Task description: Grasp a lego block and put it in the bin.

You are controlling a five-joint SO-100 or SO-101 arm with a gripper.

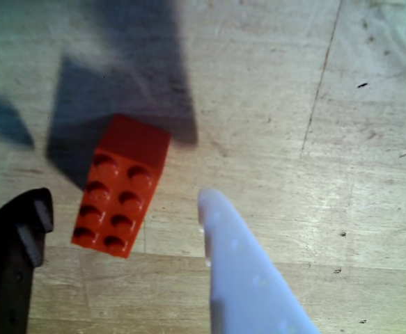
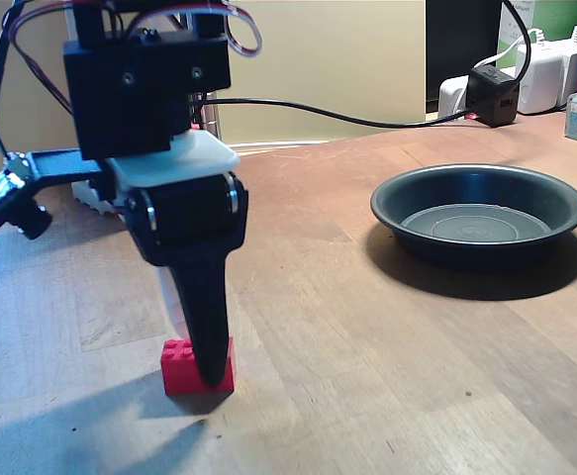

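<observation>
Pincer (image 1: 122, 209) apart, straddling lego block (image 1: 121, 186) on wooden table (image 2: 367, 356), not clamped. Bin (image 2: 478, 212) sits well right in fixed view, path clear; cables and adapters (image 2: 494, 91) behind it.

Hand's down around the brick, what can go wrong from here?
1. In the wrist view the lego block lies skewed between the open hand's fingers, nearer the black finger; closing may twist or squirt it out.
2. In the fixed view the black fingertip sits at the wooden table; it could scrape.
3. The bin stands well off to the right; a weak grip may drop the block en route.
</observation>
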